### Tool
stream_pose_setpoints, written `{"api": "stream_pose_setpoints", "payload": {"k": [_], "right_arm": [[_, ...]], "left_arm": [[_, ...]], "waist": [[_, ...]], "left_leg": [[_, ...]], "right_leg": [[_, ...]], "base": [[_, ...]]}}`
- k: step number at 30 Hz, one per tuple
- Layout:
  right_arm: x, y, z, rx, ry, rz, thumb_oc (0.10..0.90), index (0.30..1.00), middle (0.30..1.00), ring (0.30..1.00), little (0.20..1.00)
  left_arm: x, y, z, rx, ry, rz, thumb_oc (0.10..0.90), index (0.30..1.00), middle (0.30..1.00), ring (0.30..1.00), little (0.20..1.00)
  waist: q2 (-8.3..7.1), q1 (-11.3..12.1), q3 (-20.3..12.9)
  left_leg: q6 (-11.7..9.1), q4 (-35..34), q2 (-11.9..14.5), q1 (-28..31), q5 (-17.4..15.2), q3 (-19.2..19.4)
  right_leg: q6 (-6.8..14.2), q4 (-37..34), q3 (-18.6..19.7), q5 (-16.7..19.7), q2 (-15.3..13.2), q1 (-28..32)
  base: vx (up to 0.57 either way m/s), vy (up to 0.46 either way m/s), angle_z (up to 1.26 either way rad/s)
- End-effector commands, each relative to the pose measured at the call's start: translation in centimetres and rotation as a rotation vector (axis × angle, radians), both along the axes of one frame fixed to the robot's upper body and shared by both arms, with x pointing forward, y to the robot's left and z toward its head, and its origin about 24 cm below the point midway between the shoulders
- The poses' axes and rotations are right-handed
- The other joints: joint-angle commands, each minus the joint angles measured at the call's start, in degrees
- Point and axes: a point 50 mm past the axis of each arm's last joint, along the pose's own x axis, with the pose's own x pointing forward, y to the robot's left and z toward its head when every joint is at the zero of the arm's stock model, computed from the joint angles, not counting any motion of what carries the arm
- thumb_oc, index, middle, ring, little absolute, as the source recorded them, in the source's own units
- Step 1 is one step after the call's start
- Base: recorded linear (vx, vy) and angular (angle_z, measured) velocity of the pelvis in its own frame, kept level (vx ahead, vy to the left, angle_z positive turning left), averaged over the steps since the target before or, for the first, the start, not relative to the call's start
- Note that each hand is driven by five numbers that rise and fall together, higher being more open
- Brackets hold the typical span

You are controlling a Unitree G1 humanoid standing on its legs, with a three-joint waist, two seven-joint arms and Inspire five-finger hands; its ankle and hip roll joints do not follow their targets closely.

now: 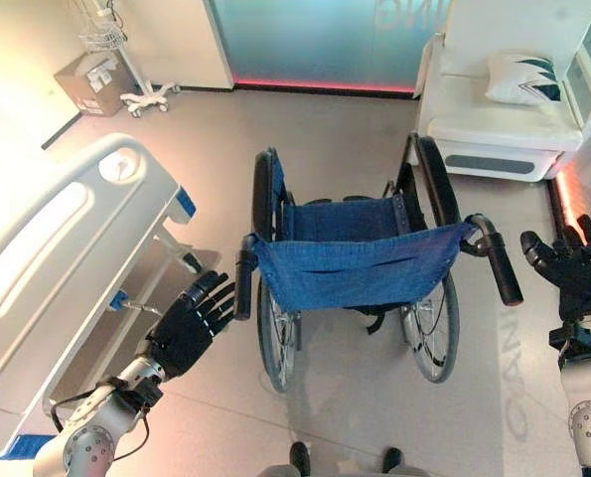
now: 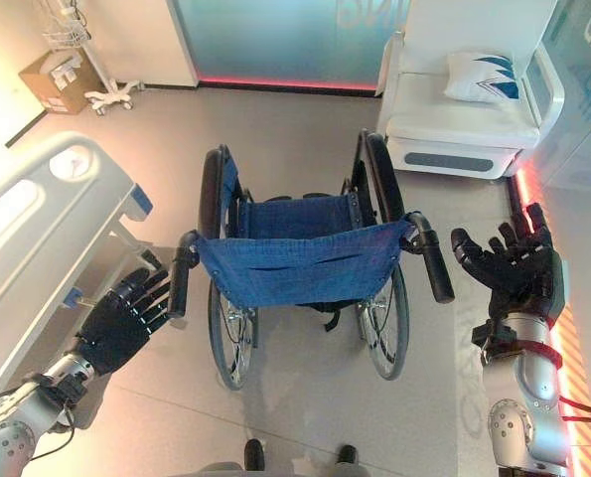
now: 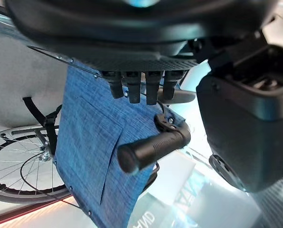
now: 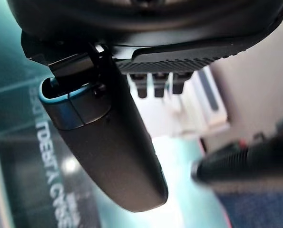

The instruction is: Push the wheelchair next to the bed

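Blue-backed wheelchair (image 1: 360, 263) stands upright just beside white bed (image 1: 47, 258).

1. Left silver-grey arm (image 1: 86, 442) comes in from lower left, reaching forward.
2. Dark left hand (image 1: 188, 323) has its fingers straight and spread, tips pointing forward, holding nothing.
3. Right silver-grey arm (image 2: 518, 417) rises nearly upright at the right edge.
4. Dark right hand (image 2: 518, 263) is raised, fingers (image 2: 474, 248) splayed, holding nothing.

Bed (image 1: 67, 248) cut by the frame edge; wheelchair (image 1: 360, 263) footrests perhaps hidden beneath seat.
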Motion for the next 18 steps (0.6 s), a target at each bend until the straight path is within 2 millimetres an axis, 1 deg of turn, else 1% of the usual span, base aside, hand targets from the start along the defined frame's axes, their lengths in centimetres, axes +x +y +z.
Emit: {"api": "stream_pose_setpoints", "payload": {"k": [1, 5, 8, 11, 14, 18], "right_arm": [[-0.2, 1.1, 6.7, -0.104, -0.335, 0.163, 0.8, 0.9, 0.9, 0.9, 0.9], [-0.1, 2.0, 7.1, -0.094, -0.348, 0.25, 0.8, 0.9, 0.9, 0.9, 0.9], [0.4, 3.0, 7.1, -0.135, -0.304, 0.297, 0.8, 0.9, 0.9, 0.9, 0.9], [0.8, 3.3, 6.9, -0.169, -0.253, 0.305, 0.8, 0.9, 0.9, 0.9, 0.9], [1.3, 3.7, 6.7, -0.184, -0.202, 0.353, 0.8, 0.9, 0.9, 0.9, 0.9], [1.7, 3.9, 6.4, -0.196, -0.167, 0.384, 0.8, 0.9, 0.9, 0.9, 0.9]], "left_arm": [[1.6, 1.0, 6.4, 0.149, -0.268, -0.112, 0.8, 0.9, 0.9, 0.9, 0.9], [1.7, 0.0, 7.5, 0.168, -0.307, -0.194, 0.8, 0.9, 0.9, 0.9, 0.9], [2.1, -1.0, 8.5, 0.151, -0.342, -0.256, 0.8, 0.9, 0.9, 0.9, 0.9], [2.4, -1.6, 8.9, 0.153, -0.354, -0.278, 0.8, 0.9, 0.9, 0.9, 0.9], [2.7, -2.1, 9.4, 0.189, -0.362, -0.304, 0.8, 0.9, 0.9, 0.9, 0.9], [2.9, -2.2, 9.5, 0.233, -0.363, -0.313, 0.8, 0.9, 0.9, 0.9, 0.9]], "waist": [[-1.51, 0.16, -3.47], [-1.75, 0.23, -3.55], [-1.88, 0.28, -3.52], [-1.96, 0.31, -3.51], [-2.1, 0.31, -3.39], [-2.18, 0.53, -3.15]], "left_leg": [[-1.93, 0.17, 1.6, 0.07, -0.98, 2.69], [-1.92, 0.18, 1.6, 0.23, -1.06, 2.74], [-2.02, 0.17, 1.75, 0.4, -0.98, 2.86], [-2.07, 0.17, 1.81, 0.43, -0.95, 2.82], [-2.17, 0.18, 2.01, 0.51, -0.74, 2.91], [-2.23, 0.22, 2.1, 0.42, -0.61, 2.73]], "right_leg": [[0.86, 3.37, 0.88, 0.74, -2.86, -2.95], [0.88, 3.31, 0.71, 0.77, -2.65, -2.78], [0.8, 3.35, 0.54, 0.8, -2.48, -2.61], [0.77, 3.32, 0.47, 0.79, -2.39, -2.53], [0.72, 3.25, 0.32, 0.84, -2.27, -2.37], [0.62, 3.23, 0.2, 0.89, -2.11, -2.31]], "base": [[0.0, 0.0, 0.0], [0.0, 0.0, 0.0], [0.02, -0.011, 0.01], [0.02, -0.011, 0.02], [0.02, -0.013, 0.01], [0.0, 0.0, 0.0]]}}
